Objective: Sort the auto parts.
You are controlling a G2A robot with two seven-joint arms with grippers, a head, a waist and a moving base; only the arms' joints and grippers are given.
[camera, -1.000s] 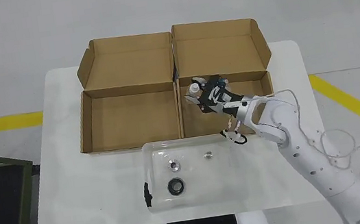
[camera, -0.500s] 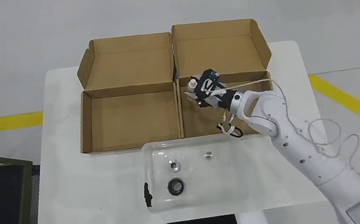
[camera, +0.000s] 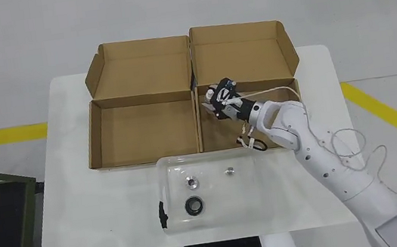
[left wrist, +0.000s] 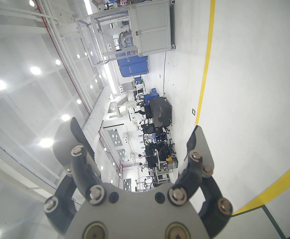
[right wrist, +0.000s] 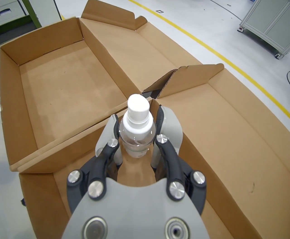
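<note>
My right gripper (right wrist: 137, 114) is shut on a small clear bottle with a white cap (right wrist: 137, 126). It holds the bottle low over the right cardboard box (right wrist: 215, 126), close to the wall shared with the left cardboard box (right wrist: 59, 74). From above, the bottle (camera: 212, 92) and right gripper (camera: 219, 98) are at the right box's (camera: 282, 123) far left corner. My left gripper (left wrist: 135, 125) is open with nothing between its fingers and points out into the room.
A clear plastic tray (camera: 219, 216) sits in front of the boxes, holding a silver part (camera: 191, 182), a small silver piece (camera: 229, 170) and a black ring (camera: 193, 206). Both box lids stand open at the back. The left box (camera: 142, 131) holds nothing.
The right arm has carried the bottle a little to the left, toward the right box's far left corner. The parts in the tray have not moved.
</note>
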